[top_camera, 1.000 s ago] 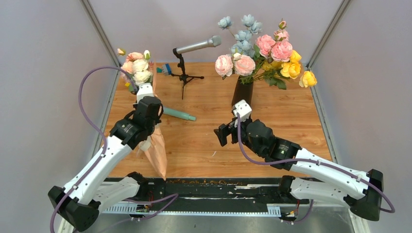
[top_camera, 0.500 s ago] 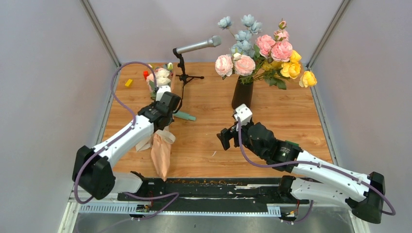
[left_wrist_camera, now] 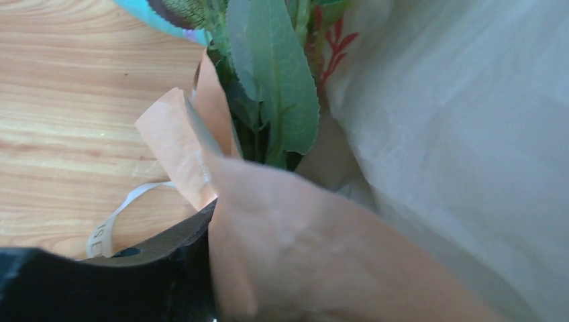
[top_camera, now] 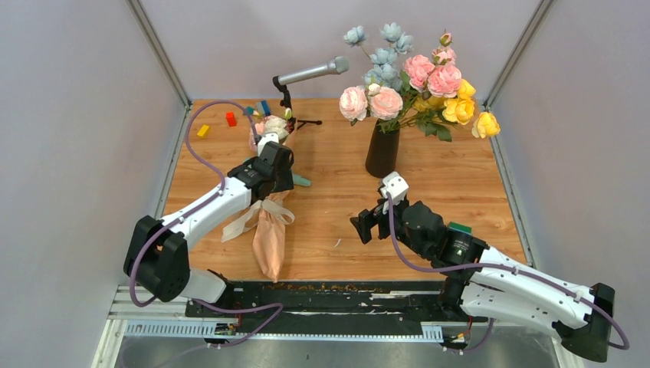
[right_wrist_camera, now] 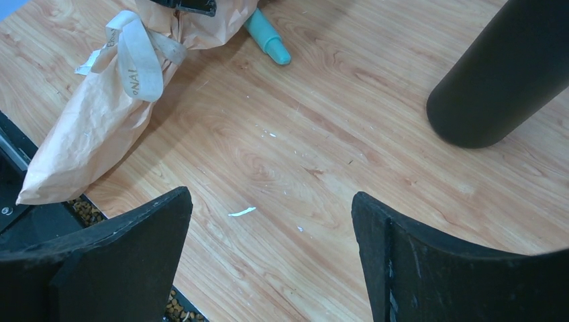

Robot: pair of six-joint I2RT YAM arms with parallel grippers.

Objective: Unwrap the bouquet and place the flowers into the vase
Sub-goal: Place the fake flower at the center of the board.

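White arms point(top_camera: 207, 211), black joints point(top_camera: 165, 264), looping purple cables point(top_camera: 218, 103), curved black end effector fingers point(right_wrist_camera: 100, 261)

Light wood table point(top_camera: 460, 192), plain grey walls point(top_camera: 69, 115) on three sides, metal posts point(top_camera: 159, 54) at back corners, even light.

Wide-apart fingers point(right_wrist_camera: 121, 261) hang above table point(right_wrist_camera: 302, 154) between bouquet point(right_wrist_camera: 94, 134) and vase point(right_wrist_camera: 503, 80).

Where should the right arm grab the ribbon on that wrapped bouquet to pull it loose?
Probably the cream ribbon by its loose end, where it trails off the bouquet onto the table, rather than at the knot. Come down from above with the open right gripper, jaws across the flat band.
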